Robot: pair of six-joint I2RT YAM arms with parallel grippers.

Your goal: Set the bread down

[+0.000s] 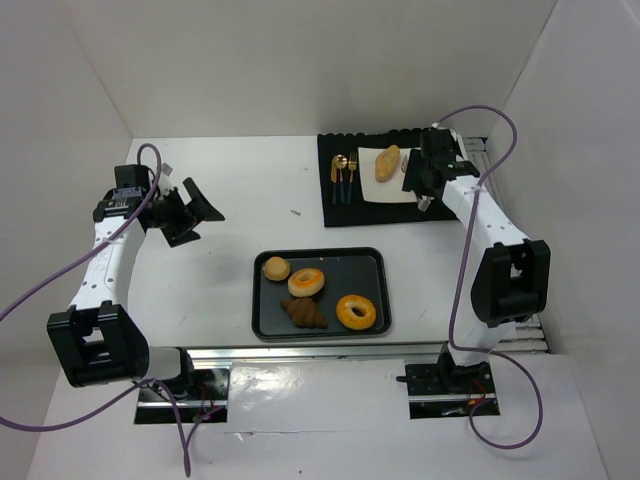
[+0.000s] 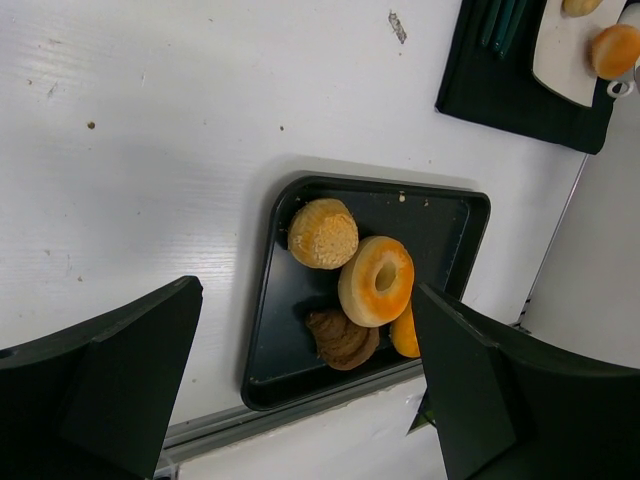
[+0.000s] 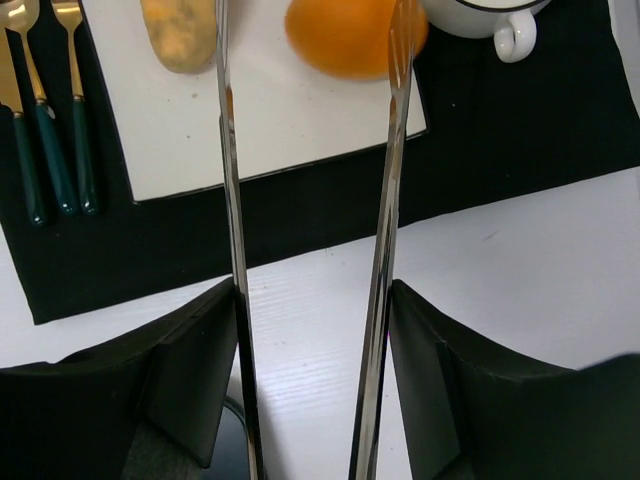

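Note:
On the white plate (image 3: 270, 110) lie an elongated pale tan loaf (image 3: 180, 30) and a glossy orange-brown roll (image 3: 345, 35). My right gripper (image 3: 313, 300) is part open around a pair of metal tongs (image 3: 385, 230), one blade against each finger. The spread blades stand on either side of the orange-brown roll, and I cannot tell if they touch it. A small round tan bun (image 2: 323, 233) sits in the black tray (image 2: 270, 330). My left gripper (image 2: 305, 300) hangs open and empty over the table left of the tray. From above, the right gripper (image 1: 418, 178) is at the plate's (image 1: 375, 186) right edge.
The tray (image 1: 372, 262) also holds two ring doughnuts (image 1: 306, 282) (image 1: 356, 312) and a brown croissant (image 1: 304, 313). The plate rests on a black mat (image 3: 500, 120), with green-handled cutlery (image 3: 50, 120) to its left and a white cup (image 3: 490, 15) to its right.

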